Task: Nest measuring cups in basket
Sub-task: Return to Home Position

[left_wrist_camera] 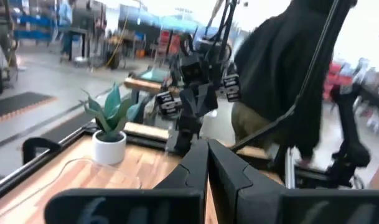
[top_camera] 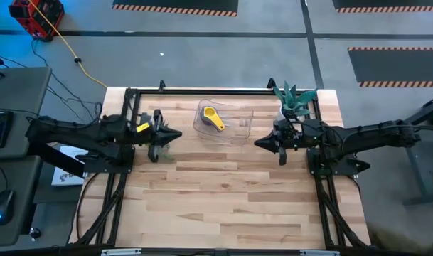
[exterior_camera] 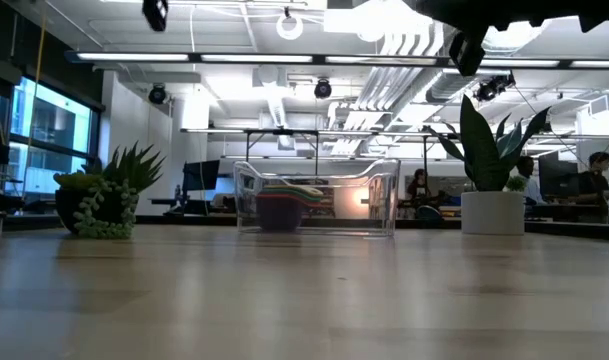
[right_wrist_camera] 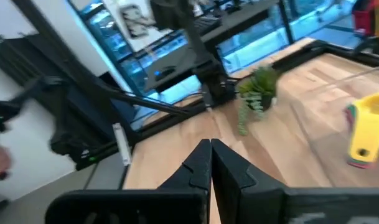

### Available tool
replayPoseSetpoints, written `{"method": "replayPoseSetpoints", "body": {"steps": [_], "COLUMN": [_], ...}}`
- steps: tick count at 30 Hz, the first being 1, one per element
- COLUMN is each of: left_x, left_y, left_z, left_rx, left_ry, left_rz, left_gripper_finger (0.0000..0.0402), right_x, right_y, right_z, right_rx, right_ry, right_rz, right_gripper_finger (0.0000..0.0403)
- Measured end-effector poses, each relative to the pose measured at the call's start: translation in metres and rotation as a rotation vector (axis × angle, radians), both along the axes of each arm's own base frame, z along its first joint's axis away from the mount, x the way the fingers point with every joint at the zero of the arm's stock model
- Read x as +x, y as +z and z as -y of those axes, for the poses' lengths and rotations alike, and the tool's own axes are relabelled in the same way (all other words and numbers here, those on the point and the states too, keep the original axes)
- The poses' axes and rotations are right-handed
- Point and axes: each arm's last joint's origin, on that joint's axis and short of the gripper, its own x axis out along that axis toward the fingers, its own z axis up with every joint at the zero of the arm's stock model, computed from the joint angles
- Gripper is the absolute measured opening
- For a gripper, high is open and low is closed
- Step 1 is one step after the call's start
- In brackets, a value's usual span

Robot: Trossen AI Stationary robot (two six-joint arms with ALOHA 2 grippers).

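The clear basket (top_camera: 234, 122) stands on the table at the far middle. Inside it sits a nested stack of measuring cups (exterior_camera: 279, 203), with the yellow cup (top_camera: 213, 118) on top and its handle pointing toward the near right. The right wrist view shows the yellow cup (right_wrist_camera: 365, 134) over coloured rims. My left gripper (top_camera: 176, 135) hovers left of the basket, pointing level toward it, fingers shut (left_wrist_camera: 208, 163) on nothing. My right gripper (top_camera: 259, 143) hovers right of the basket, pointing left, also shut (right_wrist_camera: 210, 163) and empty.
A spiky plant in a white pot (top_camera: 296, 99) stands at the far right, beside my right arm. A small succulent (top_camera: 161, 148) sits under my left gripper. Black frame rails (top_camera: 202, 90) border the table. The near half of the wooden table (top_camera: 223, 206) is bare.
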Motion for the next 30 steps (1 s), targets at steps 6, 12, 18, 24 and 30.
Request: {"method": "replayPoseSetpoints", "body": {"steps": [6,12,18,24,30], "left_x": [-0.035,-0.067,-0.074,-0.073,-0.073], "left_y": [-0.042,-0.067,-0.102,-0.125,-0.134], "left_z": [-0.01,-0.014,-0.012,-0.009,-0.008], "left_rx": [-0.023,-0.077,-0.153,-0.161,-0.12], "left_ry": [0.007,0.015,0.001,-0.019,-0.03], "left_rz": [0.13,0.217,0.227,0.202,0.102], "left_gripper_finger": [0.0,0.0,0.0,0.0,0.0], "right_x": [0.0,0.0,0.0,0.0,0.0], "right_y": [0.001,-0.001,-0.001,-0.001,0.0], "right_z": [-0.002,-0.002,-0.002,-0.002,-0.002], "right_rx": [0.012,0.089,0.141,0.161,0.164], "right_ry": [0.058,0.056,0.052,0.05,0.049], "right_rz": [0.005,-0.015,-0.019,-0.02,-0.017], "right_gripper_finger": [0.0,0.0,0.0,0.0,0.0]}}
